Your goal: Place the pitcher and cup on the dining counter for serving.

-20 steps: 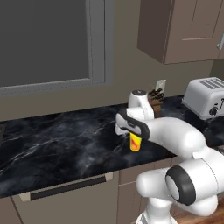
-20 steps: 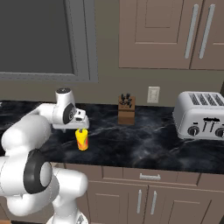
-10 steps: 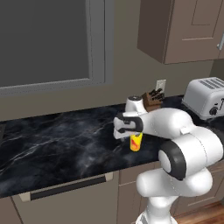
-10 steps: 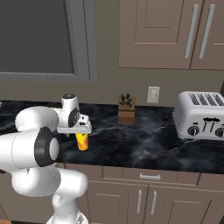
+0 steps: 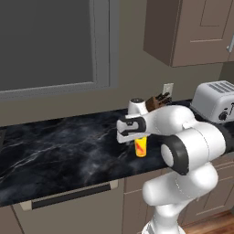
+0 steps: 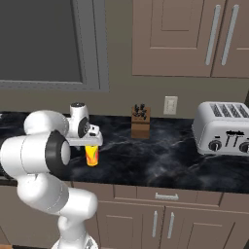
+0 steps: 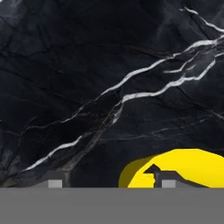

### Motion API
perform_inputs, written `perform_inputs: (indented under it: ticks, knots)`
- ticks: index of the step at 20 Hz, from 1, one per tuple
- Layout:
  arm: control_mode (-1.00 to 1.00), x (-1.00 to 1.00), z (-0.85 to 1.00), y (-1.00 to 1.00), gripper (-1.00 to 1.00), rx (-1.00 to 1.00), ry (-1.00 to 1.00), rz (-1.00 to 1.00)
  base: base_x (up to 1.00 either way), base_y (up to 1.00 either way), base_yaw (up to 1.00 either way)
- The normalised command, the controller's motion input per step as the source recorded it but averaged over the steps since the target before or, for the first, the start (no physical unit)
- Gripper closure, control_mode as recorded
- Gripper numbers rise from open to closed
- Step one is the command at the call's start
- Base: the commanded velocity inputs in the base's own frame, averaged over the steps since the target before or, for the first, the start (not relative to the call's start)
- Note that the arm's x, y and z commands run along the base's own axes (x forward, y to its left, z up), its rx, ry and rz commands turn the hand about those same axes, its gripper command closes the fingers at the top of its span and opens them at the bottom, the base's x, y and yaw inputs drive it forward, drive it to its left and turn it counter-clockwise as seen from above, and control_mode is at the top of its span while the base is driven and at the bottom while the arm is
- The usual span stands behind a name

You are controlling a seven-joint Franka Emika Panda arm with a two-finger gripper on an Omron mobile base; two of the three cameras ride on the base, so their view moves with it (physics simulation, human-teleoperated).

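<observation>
Cup (image 5: 140,146) upright on black marble tabletop (image 5: 55,146), near front edge, directly below end effector (image 5: 132,135); same yellow tumbler with red mark at (image 6: 91,155) in right base view, hanging hand (image 6: 85,141) just above its rim. Seen from the hand camera, yellow rim (image 7: 183,168) low and to the right, one dark fingertip (image 7: 159,176) over it, so off-centre between the fingers. Whether holding or released: not holding, both tips visible. Further right, knife block (image 6: 140,125) by the wall, then toaster (image 6: 224,127), both well apart from the cup. Likely light, rigid, smooth-walled, so slippery and easy to tip; best taken across the upper wall just under the rim, centred first, moderate squeeze
</observation>
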Motion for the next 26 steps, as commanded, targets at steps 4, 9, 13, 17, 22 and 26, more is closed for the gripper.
perform_inputs:
  ticks: [4, 9, 13, 17, 22, 26]
  knots:
    - [-1.0, 0.0, 0.0, 0.0, 1.0, 0.0, 0.0, 0.0, 0.0, 0.0, 0.0]
    - [-1.0, -0.06, 0.0, 0.0, 1.0, 0.0, -0.03, 0.0, 0.0, 0.0, 0.0]
    - [-1.0, -0.25, 0.13, 0.0, 1.0, 0.0, -0.27, 0.01, 0.0, 0.0, 0.0]
    - [-1.0, -0.47, 0.59, 0.0, 1.0, 0.0, -0.41, 0.05, 0.0, 0.0, 0.0]
    - [-1.0, -0.67, 0.97, 0.0, 1.0, 0.0, -0.42, 0.03, 0.0, 0.0, 0.0]
    - [-1.0, -0.49, 1.0, -0.18, 1.0, 0.02, -0.33, 0.04, 0.0, 0.0, 0.0]
